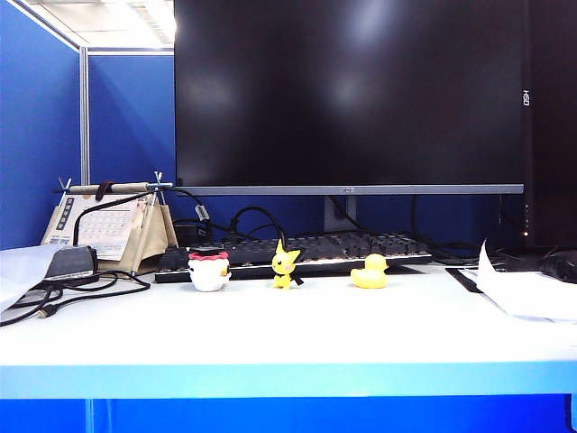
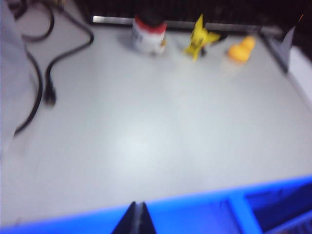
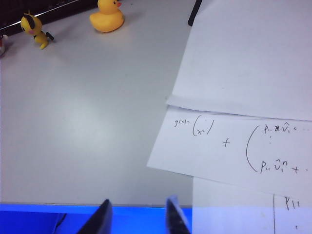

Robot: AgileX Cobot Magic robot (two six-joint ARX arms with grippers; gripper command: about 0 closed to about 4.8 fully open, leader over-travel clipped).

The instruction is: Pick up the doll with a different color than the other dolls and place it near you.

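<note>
Two grippers hover at the table edge, dolls far ahead; my left gripper (image 2: pixel 136 219) pressed together, my right gripper (image 3: pixel 137 214) spread; white-and-red doll (image 2: pixel 148 33) untouched.

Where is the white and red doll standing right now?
In the exterior view, the white and red doll stands leftmost of three toys, beside the yellow pointy-eared figure, before the keyboard.

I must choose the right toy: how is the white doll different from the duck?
The white doll has a white body with a red top; the duck is all yellow. In the exterior view the doll stands at the left of the row, the duck at the right. Both stand upright on the table before the keyboard, untouched by any gripper.
</note>
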